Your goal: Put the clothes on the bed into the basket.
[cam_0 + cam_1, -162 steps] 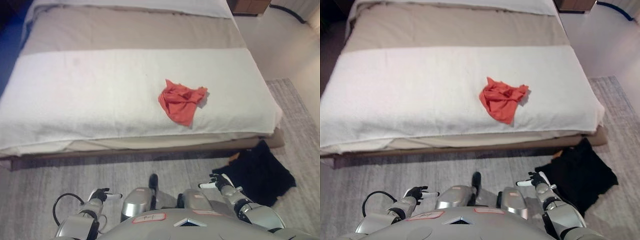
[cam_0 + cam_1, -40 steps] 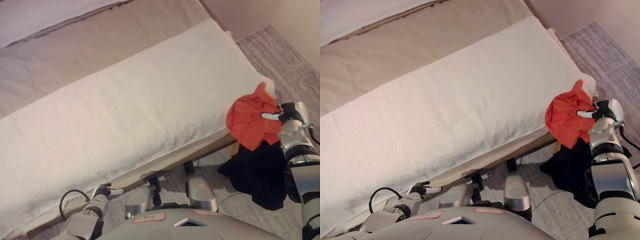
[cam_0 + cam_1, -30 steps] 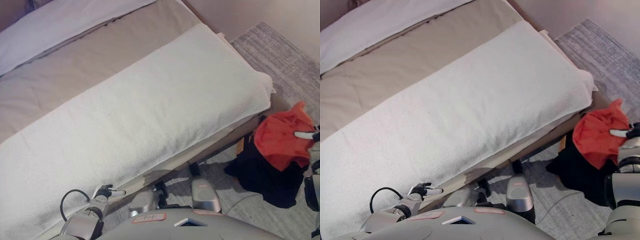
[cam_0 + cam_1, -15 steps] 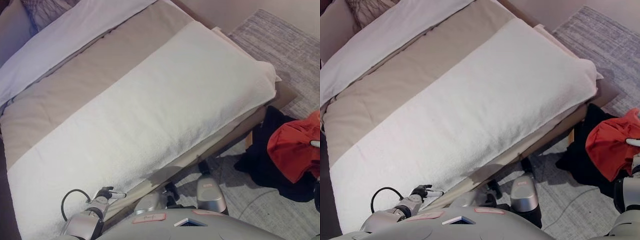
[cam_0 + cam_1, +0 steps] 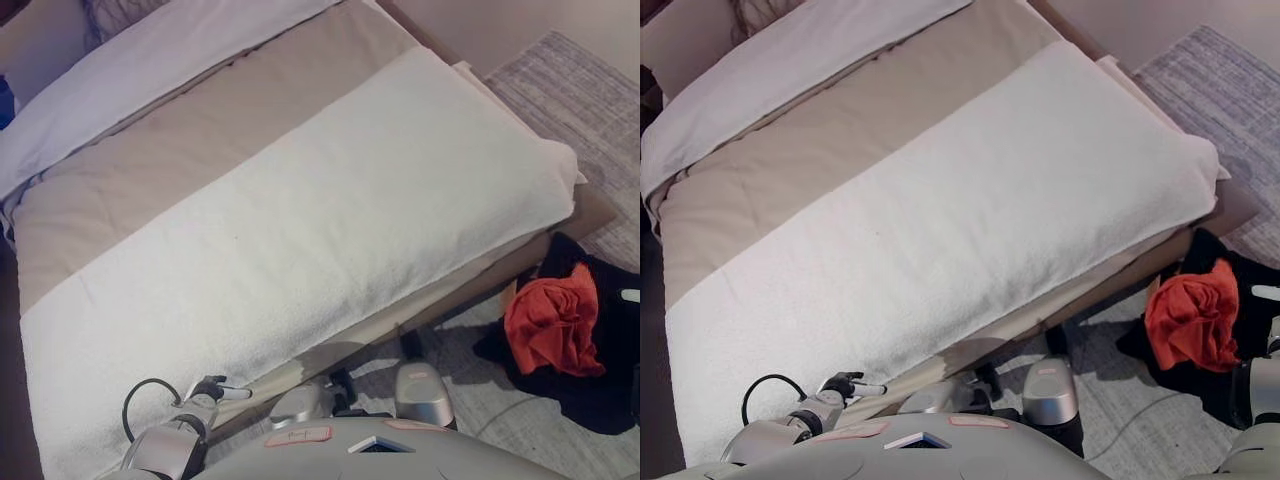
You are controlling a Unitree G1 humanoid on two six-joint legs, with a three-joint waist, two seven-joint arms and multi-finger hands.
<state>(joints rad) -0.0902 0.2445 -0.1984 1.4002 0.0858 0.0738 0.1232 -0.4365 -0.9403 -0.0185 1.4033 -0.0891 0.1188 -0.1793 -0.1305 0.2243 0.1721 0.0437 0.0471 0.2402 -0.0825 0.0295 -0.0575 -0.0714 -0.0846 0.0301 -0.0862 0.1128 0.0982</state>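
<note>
An orange-red garment lies crumpled on a black, slumped fabric basket on the rug, just off the bed's foot corner. My right hand shows only at the right edge, level with the garment's top. Its white fingertip is straight, and a small gap separates it from the cloth. Low by the bed's near side sits my left hand, relaxed and holding nothing. The bed carries a white blanket, and no clothes show on it.
A beige sheet and a white pillow band lie toward the head of the bed. A grey striped rug covers the floor to the right of the bed and under the basket.
The orange-red garment has left my right hand and dropped onto the black basket. The hand has stayed at the right edge. The camera has shifted a little.
</note>
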